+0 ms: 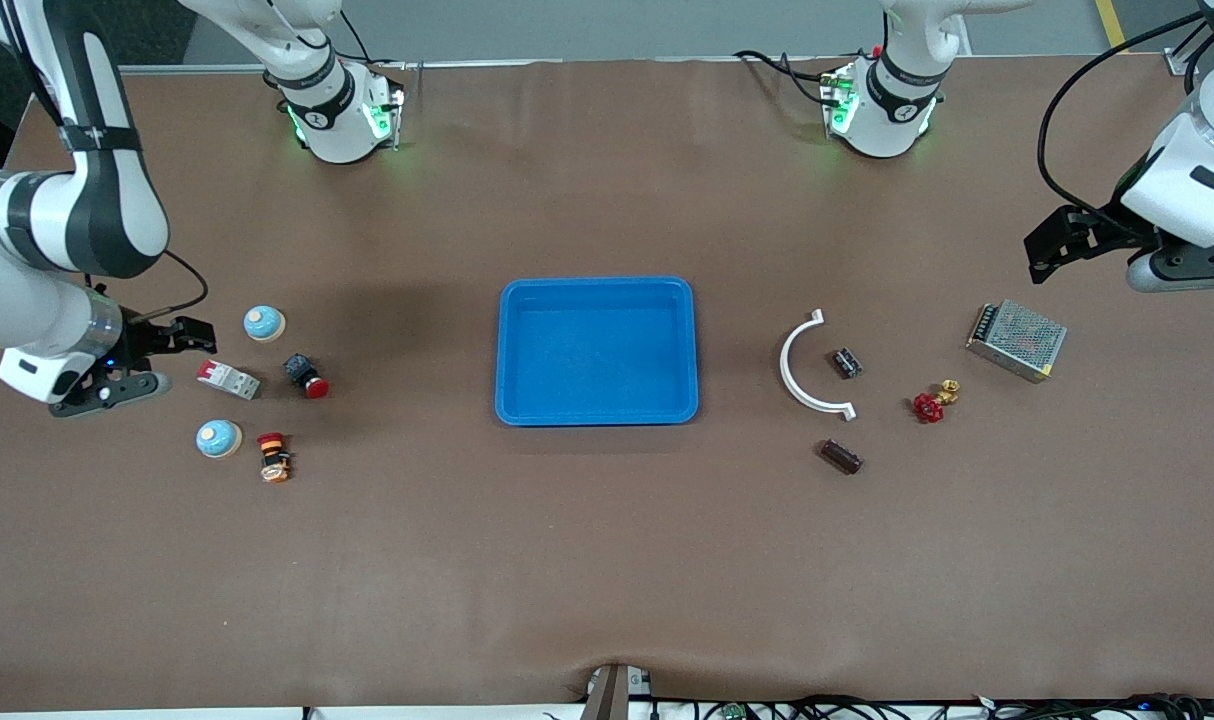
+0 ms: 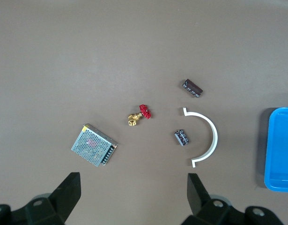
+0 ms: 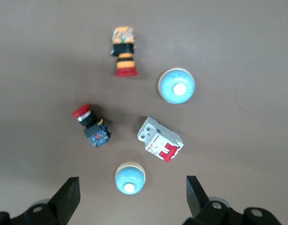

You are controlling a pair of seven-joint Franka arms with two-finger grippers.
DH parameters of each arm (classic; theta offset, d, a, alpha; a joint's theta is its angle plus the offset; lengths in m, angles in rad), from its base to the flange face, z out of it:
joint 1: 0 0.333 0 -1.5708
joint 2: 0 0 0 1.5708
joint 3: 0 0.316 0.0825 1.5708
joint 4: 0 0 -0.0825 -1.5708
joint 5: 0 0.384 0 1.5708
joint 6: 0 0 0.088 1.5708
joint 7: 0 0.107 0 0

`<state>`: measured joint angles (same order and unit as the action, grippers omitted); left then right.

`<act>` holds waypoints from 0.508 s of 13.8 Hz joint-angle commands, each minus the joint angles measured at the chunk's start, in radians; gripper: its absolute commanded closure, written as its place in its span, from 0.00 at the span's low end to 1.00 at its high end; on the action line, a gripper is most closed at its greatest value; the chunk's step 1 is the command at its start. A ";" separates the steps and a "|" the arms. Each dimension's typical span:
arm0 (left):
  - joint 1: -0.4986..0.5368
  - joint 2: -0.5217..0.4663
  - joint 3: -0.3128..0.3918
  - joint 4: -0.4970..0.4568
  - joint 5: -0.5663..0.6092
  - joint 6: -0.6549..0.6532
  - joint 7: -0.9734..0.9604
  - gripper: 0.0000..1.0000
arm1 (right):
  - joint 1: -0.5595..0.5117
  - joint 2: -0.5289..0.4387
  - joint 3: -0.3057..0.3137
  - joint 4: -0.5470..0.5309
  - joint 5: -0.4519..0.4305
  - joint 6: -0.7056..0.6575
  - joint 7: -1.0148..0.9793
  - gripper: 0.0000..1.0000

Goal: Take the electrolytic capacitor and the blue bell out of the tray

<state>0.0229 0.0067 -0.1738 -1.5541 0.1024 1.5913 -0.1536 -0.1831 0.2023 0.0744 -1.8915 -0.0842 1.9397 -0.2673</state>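
Tray [image 1: 597, 290] sits at frame centre of the front view, bright blue and bare inside, nothing in it. Two blue bells lie out on the desk [image 1: 607, 560] at mid left of the frame: one [image 1: 264, 323] higher up, the other [image 1: 218, 438] lower, with a circuit breaker [image 1: 229, 379] and two red push buttons [image 1: 307, 375] [image 1: 274, 456] around them. Two electrolytic capacitors are out too, right of centre: one [image 1: 847, 362] inside the curve of a white arc piece [image 1: 805, 370], one [image 1: 841, 456] just below it. A red valve [image 1: 933, 402] and a metal power supply [image 1: 1016, 340] lie further right. Judging by this, the removal looks done, nothing left to take out. Left end effector [image 1: 1052, 250] hangs at upper right of the frame above the power supply end, fingers apart, holding nothing. Right end effector [image 1: 157, 362] hovers at mid left beside the breaker, fingers apart, also bare
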 commanded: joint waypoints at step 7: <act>-0.001 -0.001 0.000 0.006 -0.013 0.006 -0.001 0.00 | 0.054 -0.020 -0.025 0.354 0.076 -0.289 0.313 0.00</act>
<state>0.0228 0.0076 -0.1739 -1.5535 0.1024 1.5920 -0.1538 -0.1406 0.1914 0.0738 -1.5648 -0.0456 1.6679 -0.0043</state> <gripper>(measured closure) 0.000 0.000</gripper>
